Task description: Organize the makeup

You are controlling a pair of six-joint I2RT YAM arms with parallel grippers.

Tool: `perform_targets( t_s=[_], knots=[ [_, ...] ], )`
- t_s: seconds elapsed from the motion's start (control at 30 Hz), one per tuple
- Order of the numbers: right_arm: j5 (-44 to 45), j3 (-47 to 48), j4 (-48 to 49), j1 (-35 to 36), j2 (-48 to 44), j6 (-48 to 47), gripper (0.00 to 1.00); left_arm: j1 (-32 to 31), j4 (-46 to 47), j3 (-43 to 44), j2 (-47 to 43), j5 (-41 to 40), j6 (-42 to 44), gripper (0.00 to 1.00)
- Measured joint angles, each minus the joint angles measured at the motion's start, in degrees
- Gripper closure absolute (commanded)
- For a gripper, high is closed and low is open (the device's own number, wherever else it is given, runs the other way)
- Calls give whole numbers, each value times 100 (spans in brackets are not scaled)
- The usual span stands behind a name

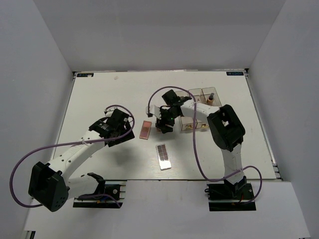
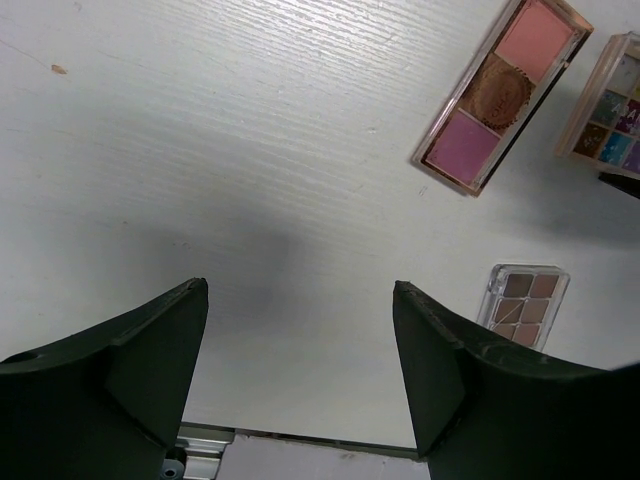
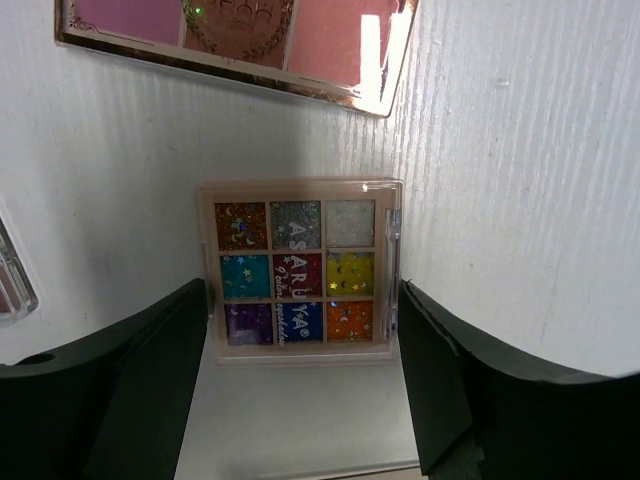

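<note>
The multicoloured glitter palette (image 3: 298,270) lies flat on the white table. My right gripper (image 3: 303,290) straddles it, one finger touching each long side; in the top view the gripper (image 1: 163,127) covers it. A pink and brown blush palette (image 1: 145,130) lies just to its left, also visible as the pink palette (image 3: 240,30) beyond the glitter one. A brown eyeshadow palette (image 1: 163,156) lies nearer the front. My left gripper (image 2: 300,285) hangs open over bare table, left of the pink palette (image 2: 503,92) and the brown palette (image 2: 525,303).
The clear three-compartment box (image 1: 197,109) stands to the right of the right gripper, with a tan bottle (image 1: 211,99) in its back right compartment and small tan items in the front ones. The right arm's purple cable loops over the table's middle.
</note>
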Motion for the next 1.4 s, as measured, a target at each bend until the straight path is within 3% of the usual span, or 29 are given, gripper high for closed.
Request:
perform_targets(
  t_s=[0.03,0.07,0.13,0.17,0.37,0.63,1.0,1.4],
  knots=[
    [31,-46,57,4,-28,74,61,0,20,-2,13,22,0,16],
    [28,-57,74,7,-31,114,72,-2,44,-7,26,42,0,17],
    [-24,-52,63,0,-31,138,89,-2,116,-26,59,79,2,17],
    [-61,-39,44,-9,-31,133,90,0,170,-42,79,114,4,17],
    [-610,-26,-343,-50,-136,291,91,0,662,-234,111,372,122,17],
    [-761,79,-76,-420,-1040,1668,97,-35,1379,-363,518,734,426,18],
    [1346,66,874,-1108,-1558,3440,100,-61,1808,-120,1270,929,765,19],
    [2712,275,1045,-1373,-815,4387,100,-122,2205,356,2094,962,1410,16]
  ],
)
